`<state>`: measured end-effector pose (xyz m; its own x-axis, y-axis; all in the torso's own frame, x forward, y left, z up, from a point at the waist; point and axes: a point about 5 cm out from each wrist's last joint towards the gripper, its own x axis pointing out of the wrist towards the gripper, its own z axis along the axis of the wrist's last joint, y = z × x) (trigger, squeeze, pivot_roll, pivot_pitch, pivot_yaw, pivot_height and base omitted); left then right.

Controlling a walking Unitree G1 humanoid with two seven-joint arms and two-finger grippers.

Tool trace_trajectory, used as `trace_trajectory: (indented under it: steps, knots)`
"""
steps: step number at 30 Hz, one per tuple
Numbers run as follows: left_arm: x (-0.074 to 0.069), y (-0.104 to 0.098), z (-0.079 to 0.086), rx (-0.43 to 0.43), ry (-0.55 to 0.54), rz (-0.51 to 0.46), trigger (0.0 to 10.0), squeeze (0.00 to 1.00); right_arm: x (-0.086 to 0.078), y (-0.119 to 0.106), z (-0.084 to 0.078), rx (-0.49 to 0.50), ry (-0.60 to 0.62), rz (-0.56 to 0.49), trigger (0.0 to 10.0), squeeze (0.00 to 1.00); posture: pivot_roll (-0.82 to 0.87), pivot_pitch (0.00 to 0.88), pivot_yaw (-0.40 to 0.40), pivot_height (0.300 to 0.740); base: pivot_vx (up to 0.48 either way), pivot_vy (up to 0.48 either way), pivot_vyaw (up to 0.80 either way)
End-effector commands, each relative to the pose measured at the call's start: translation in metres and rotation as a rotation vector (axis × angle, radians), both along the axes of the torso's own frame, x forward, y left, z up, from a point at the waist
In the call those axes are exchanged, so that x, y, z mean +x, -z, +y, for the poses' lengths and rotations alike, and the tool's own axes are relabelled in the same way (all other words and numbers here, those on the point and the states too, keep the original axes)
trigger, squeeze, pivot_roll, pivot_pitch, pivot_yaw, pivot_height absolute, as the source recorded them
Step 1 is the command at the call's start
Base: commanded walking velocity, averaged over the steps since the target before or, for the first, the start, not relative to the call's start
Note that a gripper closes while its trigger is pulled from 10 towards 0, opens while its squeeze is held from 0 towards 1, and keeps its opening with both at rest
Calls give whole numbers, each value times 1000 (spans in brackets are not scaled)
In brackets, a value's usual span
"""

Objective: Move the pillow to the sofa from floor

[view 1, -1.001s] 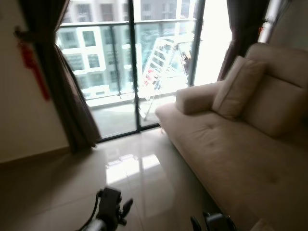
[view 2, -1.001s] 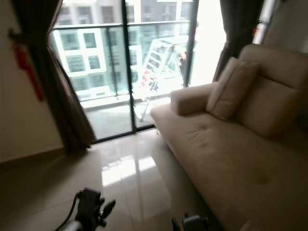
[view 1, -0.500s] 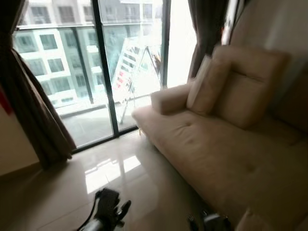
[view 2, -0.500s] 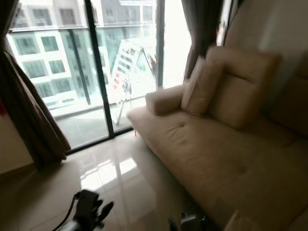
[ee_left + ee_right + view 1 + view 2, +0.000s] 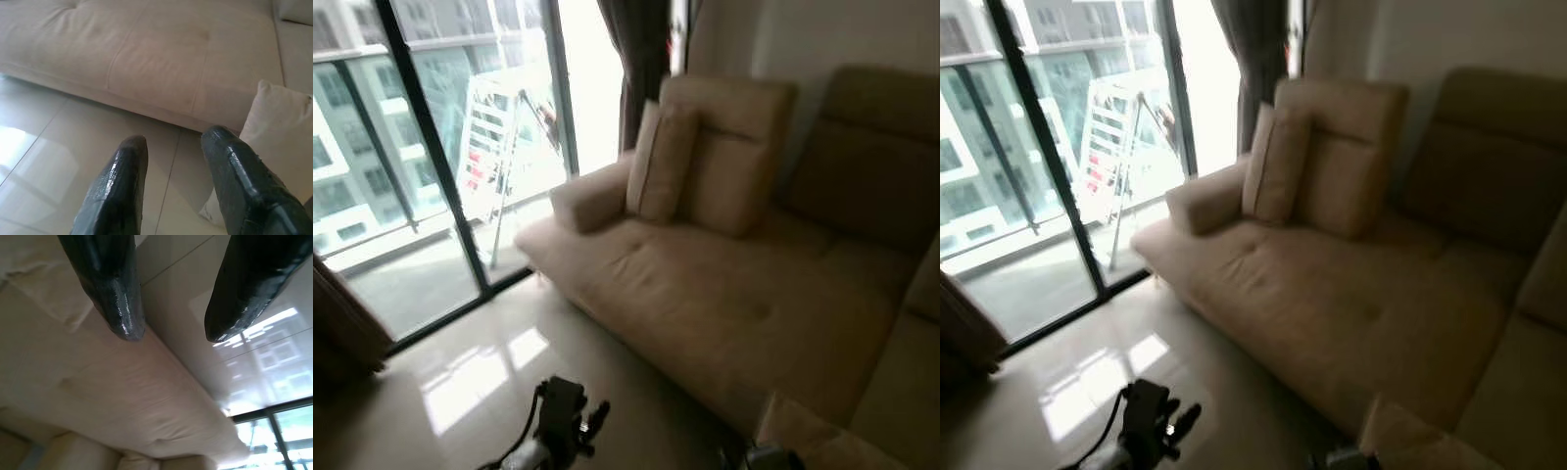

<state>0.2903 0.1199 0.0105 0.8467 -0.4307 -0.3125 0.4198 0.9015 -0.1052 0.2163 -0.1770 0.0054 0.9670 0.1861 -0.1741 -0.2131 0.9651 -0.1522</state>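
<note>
Left eye view: the long beige fabric sofa [image 5: 705,294] lies ahead of both end effectors, and the square beige floor pillow [image 5: 279,142] stands just beside the empty, spread-fingered right end effector. This looks like the approach step; next, the right end effector should probably close on the pillow, while the left end effector hangs parted and empty too.

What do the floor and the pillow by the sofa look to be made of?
Floor: glossy pale tile, likely ceramic or stone; it mirrors the window and shows thin joint lines. Pillow: soft beige woven fabric, matte, with a seamed corner, much like the sofa.
</note>
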Motion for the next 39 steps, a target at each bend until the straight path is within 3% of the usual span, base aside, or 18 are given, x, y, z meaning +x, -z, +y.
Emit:
trace_trajectory:
  steps: [1,6,25,39]
  knots:
    - [-7,9,8,11,-21,41,10000,0,-7,8,6,14,-9,33,10000,0,1,0,55,740,0,0,-788]
    - [-7,9,8,7,-21,41,10000,0,-6,9,6,13,-5,36,10000,0,0,0,57,740,0,288,-788]
    - [-4,6,7,-12,-37,29,10000,0,-4,9,6,-8,-11,11,10000,0,2,0,53,740,0,0,-769]
    - [-3,3,7,-78,-67,18,10000,0,1,3,7,-16,-20,-28,10000,0,8,0,47,740,0,0,0]
